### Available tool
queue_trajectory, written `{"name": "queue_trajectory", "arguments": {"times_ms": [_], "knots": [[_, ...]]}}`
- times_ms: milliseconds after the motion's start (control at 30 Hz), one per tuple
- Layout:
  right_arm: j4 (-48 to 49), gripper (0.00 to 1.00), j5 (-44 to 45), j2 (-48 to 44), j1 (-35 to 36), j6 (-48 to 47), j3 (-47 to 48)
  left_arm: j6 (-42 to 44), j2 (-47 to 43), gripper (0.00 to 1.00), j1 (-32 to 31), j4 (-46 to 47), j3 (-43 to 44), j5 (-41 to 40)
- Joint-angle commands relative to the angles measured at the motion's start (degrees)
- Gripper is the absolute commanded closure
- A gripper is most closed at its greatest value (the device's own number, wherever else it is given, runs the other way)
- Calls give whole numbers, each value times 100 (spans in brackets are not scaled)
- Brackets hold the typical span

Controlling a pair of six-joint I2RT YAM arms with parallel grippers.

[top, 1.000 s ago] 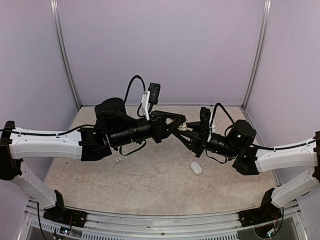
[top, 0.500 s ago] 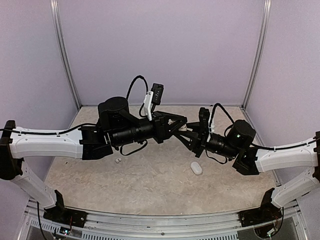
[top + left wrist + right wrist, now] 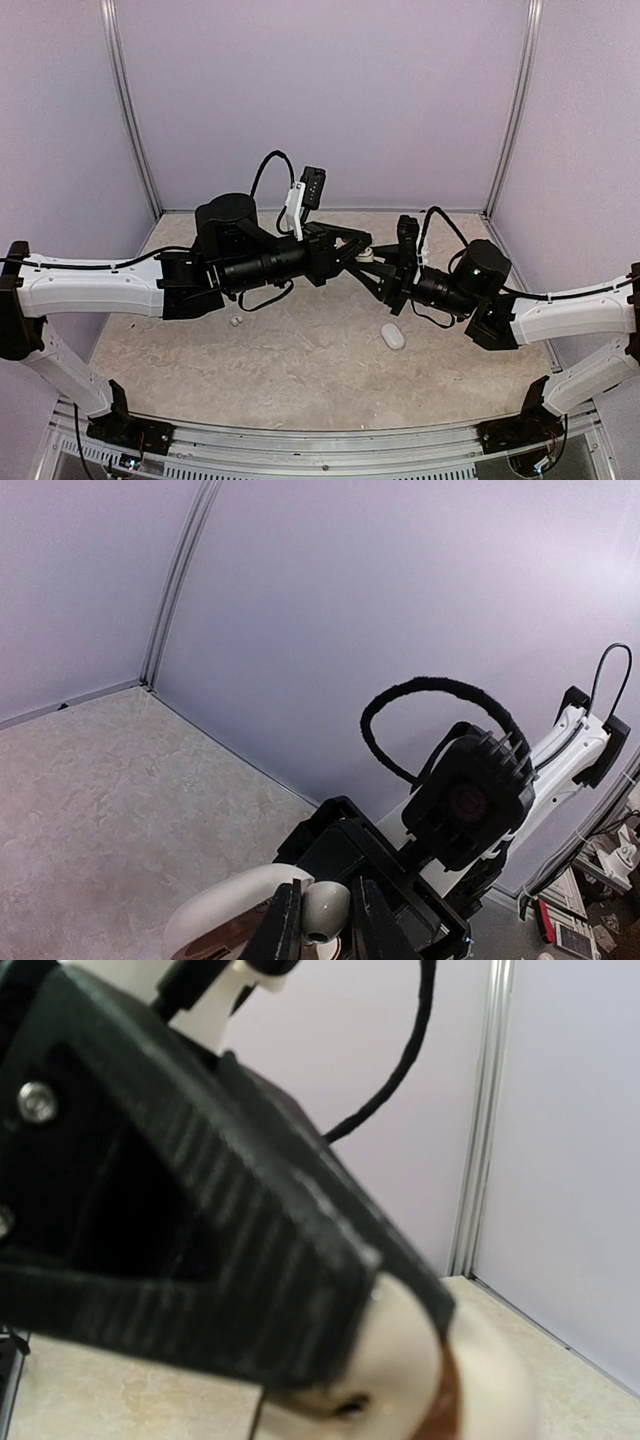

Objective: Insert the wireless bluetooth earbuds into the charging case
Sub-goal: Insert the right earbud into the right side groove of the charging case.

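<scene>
My two grippers meet in mid-air above the middle of the table. My left gripper [image 3: 360, 250] is shut on one whitish earbud [image 3: 327, 908], pinched between its dark fingertips [image 3: 283, 925]. The earbud sits right at the open charging case [image 3: 215, 912], a white shell with a brownish inside. The case also shows as a small white piece between the grippers in the top view [image 3: 368, 253] and blurred in the right wrist view [image 3: 485, 1380]. My right gripper [image 3: 382, 266] holds the case from the right. A second tiny earbud [image 3: 235, 322] lies on the table under my left arm.
A plain white oval pebble-like object [image 3: 392, 337] lies on the table below my right gripper. The beige table [image 3: 300, 370] is walled by lilac panels at the back and sides. My left gripper's black finger [image 3: 200, 1220] fills most of the right wrist view.
My left gripper edged slightly right towards the case a second ago and has held still since. The right arm, loose earbud and pebble have not moved.
</scene>
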Motion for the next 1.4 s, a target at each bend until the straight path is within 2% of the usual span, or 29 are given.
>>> {"name": "queue_trajectory", "arguments": {"times_ms": [0,700,933,1200,1367], "knots": [[741,100,-103,-292,-40,95,66,119,33,81,42,-678,-116,-300],[873,100,-255,-274,-81,174,57,202,216,82,-4,-885,-38,-386],[916,100,-288,-284,-81,172,25,215,207,77,4,-977,12,-461],[909,100,-305,-253,-89,181,19,234,183,76,-2,-989,48,-527],[888,100,-361,-185,-90,196,11,307,180,81,-8,-967,99,-584]]}}
